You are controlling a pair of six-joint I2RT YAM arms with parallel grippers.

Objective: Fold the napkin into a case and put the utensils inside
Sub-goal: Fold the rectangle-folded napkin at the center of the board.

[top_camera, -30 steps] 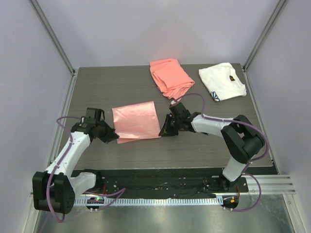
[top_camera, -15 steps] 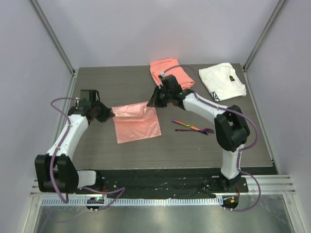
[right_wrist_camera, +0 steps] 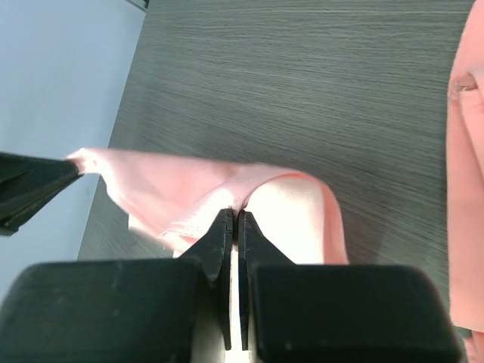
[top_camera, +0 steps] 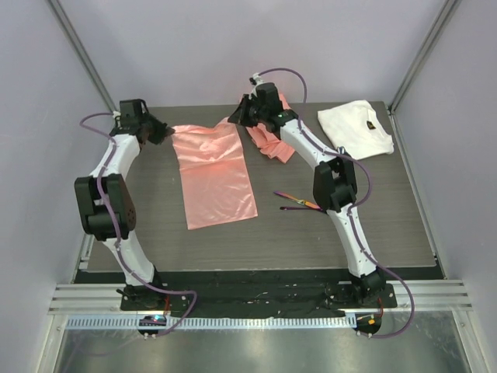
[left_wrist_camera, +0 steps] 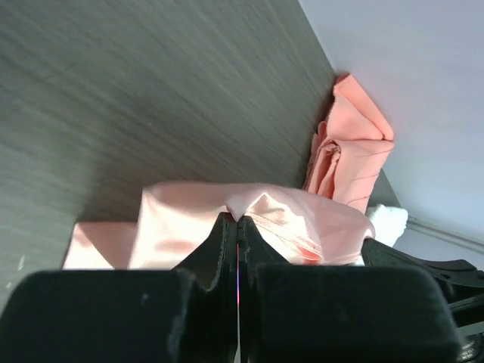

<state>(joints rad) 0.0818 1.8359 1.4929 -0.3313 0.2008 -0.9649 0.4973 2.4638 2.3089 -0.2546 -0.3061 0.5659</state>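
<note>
From up top I see the napkin (top_camera: pixel 213 175) left of the middle of the table (top_camera: pixel 155 233). It is drawn out into a long strip running from far to near. Its near part lies flat on the wood, while its far edge is lifted and strung between the two arms. My left gripper (top_camera: pixel 161 133) holds the far left corner and my right gripper (top_camera: pixel 235 118) holds the far right corner, both reaching well out toward the back wall. On the left wrist camera the fingers (left_wrist_camera: pixel 212 253) are pressed tight together with a peak of glossy pink cloth pinched at their tips and no gap showing between them. The right wrist camera shows the same: fingers (right_wrist_camera: pixel 215 246) closed on a fold of the pink cloth, which sags away to the left toward the dark tip of the other gripper. The utensils (top_camera: pixel 299 203) lie on the bare table to the right of the napkin's near half. They are apart from it and close beside the right arm's elbow, and I can't tell which one is the fork from here. The coral-orange cloth (top_camera: pixel 273 140) is bunched at the far edge just right of the right gripper, partly under that arm. The white cloth (top_camera: pixel 353 130) sits further right, near the far right corner.
</note>
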